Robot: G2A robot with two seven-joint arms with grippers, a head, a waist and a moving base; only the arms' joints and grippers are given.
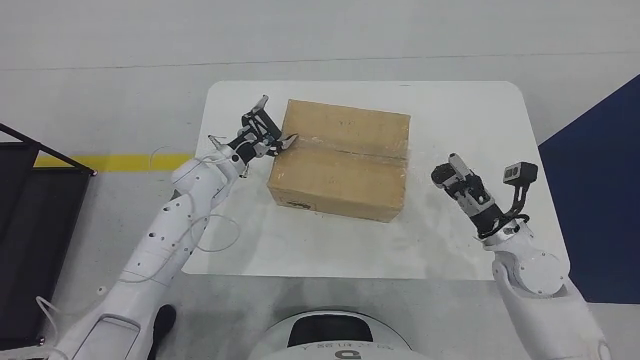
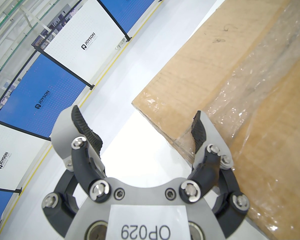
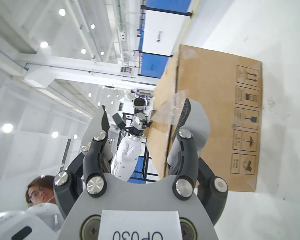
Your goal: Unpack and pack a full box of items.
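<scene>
Left end effector [image 1: 276,123]: ribbed pads [image 2: 86,126] spread wide at the left end of the box [image 1: 340,160]. Box: rectangular brown cardboard, flaps closed under crinkled clear tape [image 2: 252,96], centred on the white rounded desk [image 1: 480,110]. Right end effector [image 1: 447,172]: spread wide, near its right end.

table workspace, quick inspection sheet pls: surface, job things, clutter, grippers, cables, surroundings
surface: white table, speckled marks on it
job's things: cardboard box, shut, clear tape over the top seam
clutter: nothing seen
grippers: left gripper open at the box's taped end; right gripper open, apart from the opposite end
cables: thin wires looping along the left arm
surroundings: pale floor, yellow line, blue and white barrier panels
</scene>
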